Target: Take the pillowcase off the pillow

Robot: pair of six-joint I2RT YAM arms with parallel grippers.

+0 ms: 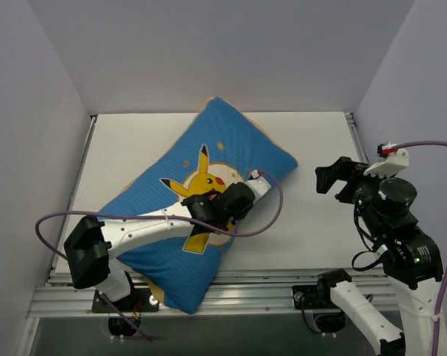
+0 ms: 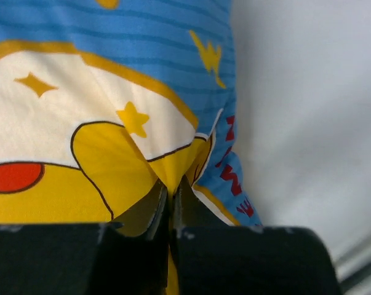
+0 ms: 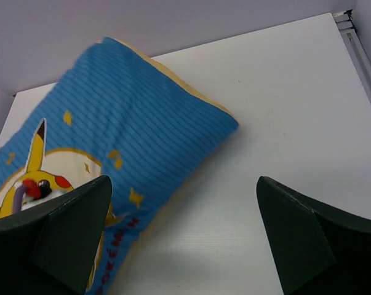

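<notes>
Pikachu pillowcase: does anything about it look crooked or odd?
Yes. The pillowcase lies diagonally on the table, its near corner overhanging the front rail. The left gripper pinches a puckered fold of its fabric.

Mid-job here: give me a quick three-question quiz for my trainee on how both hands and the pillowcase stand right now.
1. True or false: the right hand is open and not touching the pillowcase.
2. The left hand is shut on fabric at: A the Pikachu print; B a plain blue corner; C the yellow edging.
3. Short answer: is any of the white pillow exposed?
Key: 1 true; 2 A; 3 no, the pillowcase covers it in every view.
</notes>
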